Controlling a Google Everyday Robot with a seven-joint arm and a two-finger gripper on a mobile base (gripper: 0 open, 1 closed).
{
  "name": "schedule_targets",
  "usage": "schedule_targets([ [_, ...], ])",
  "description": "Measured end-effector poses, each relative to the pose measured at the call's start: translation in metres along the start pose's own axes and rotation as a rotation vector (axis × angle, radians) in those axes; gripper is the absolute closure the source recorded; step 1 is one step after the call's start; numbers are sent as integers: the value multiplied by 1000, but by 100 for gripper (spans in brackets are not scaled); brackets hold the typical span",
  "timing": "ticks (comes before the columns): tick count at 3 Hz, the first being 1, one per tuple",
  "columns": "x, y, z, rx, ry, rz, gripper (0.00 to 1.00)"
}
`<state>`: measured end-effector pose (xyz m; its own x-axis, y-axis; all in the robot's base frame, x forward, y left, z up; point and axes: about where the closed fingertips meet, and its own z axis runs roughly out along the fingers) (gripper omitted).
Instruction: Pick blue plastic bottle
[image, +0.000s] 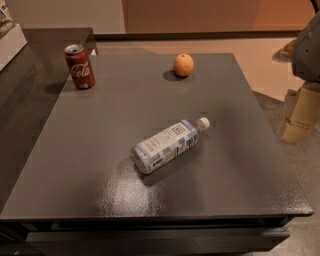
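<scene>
The blue plastic bottle (168, 144) lies on its side near the middle of the dark grey table (90, 165). It is clear, with a pale blue-and-white label and dark print. Its white cap (203, 122) points to the back right. My gripper (301, 116) hangs at the right edge of the view, beyond the table's right side, well apart from the bottle and holding nothing that I can see. The arm's grey body (309, 47) shows above it.
A red Coca-Cola can (79, 66) stands upright at the table's back left. An orange (183, 64) sits at the back middle. A darker counter (30, 75) adjoins the table on the left. The floor (280, 60) lies to the right.
</scene>
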<state>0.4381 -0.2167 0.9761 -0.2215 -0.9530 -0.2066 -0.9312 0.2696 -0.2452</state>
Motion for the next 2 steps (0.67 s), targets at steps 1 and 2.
schedule_targets([
  [1,0,0,0,0,0,0,0],
  [2,-6,0,0,-1,1,-27,0],
])
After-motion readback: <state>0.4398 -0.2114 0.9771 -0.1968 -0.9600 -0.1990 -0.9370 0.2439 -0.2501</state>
